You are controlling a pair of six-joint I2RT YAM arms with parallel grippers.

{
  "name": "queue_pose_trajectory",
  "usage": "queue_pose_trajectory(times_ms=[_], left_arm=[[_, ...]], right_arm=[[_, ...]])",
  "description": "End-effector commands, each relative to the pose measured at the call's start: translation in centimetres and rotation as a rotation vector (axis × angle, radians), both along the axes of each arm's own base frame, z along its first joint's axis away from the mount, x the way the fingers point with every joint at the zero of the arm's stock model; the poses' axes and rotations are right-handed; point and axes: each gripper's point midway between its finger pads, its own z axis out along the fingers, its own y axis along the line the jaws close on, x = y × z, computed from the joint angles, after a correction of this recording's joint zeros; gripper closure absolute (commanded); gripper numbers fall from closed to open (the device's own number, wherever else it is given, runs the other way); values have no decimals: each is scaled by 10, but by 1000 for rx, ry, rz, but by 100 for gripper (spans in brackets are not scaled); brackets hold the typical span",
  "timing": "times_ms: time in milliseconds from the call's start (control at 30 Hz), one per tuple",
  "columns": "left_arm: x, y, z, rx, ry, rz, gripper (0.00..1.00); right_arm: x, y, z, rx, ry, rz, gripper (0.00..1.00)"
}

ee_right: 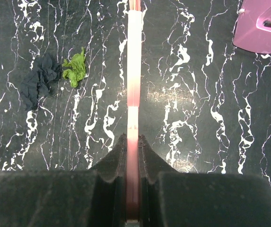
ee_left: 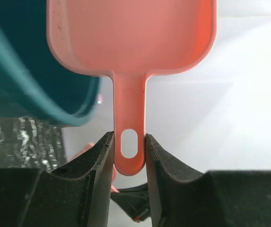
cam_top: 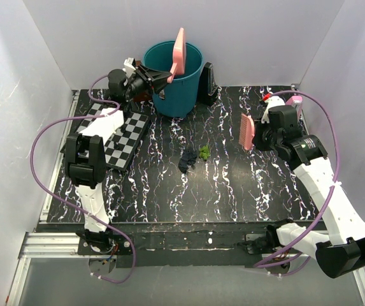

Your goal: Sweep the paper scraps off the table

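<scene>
The left gripper (ee_left: 129, 142) is closed tight on the thin end of the handle of a pink plastic dustpan (ee_left: 130, 38), just at the hanging hole; it holds the pan raised above a round teal plastic bucket (cam_top: 174, 80) at the far side of the black, white-veined table (cam_top: 233, 185). The right gripper (ee_right: 132, 142) is clamped on a pink plastic brush (ee_right: 134, 71), which hangs above the table, well apart from the scraps.

Two paper scraps show on the table, near its middle: a dark blue crumpled paper wad (cam_top: 186, 160) and a smaller green crumpled paper wad (cam_top: 204, 152), just beside each other.

Several things can go wrong from here, I judge. The dustpan is gripped only at the handle tip, so it may pivot between the jaws when it presses on the table; then its lip will not lie flat and the wads will slide under it. The wads look light; a quick stroke of the brush may throw them apart, perhaps toward the black-and-white chessboard (cam_top: 121, 137) on the left, where they are harder to collect. If the brush starts before the pan is down behind the wads, it only pushes them along; the two arms also come close there and may collide.
</scene>
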Motion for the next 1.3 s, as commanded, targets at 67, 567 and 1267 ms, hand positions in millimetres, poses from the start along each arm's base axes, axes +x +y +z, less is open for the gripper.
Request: queue_pose_trajectory(times_ms=[67, 567, 1267], left_arm=[[-36, 4, 88, -174, -191, -90, 78], [-108, 8, 125, 204, -451, -158, 76], [-221, 129, 15, 1013, -406, 216, 75]], right_arm=[[8, 5, 15, 40, -64, 9, 99], [-7, 55, 15, 218, 34, 224, 99], [-16, 213, -13, 545, 501, 367, 99]])
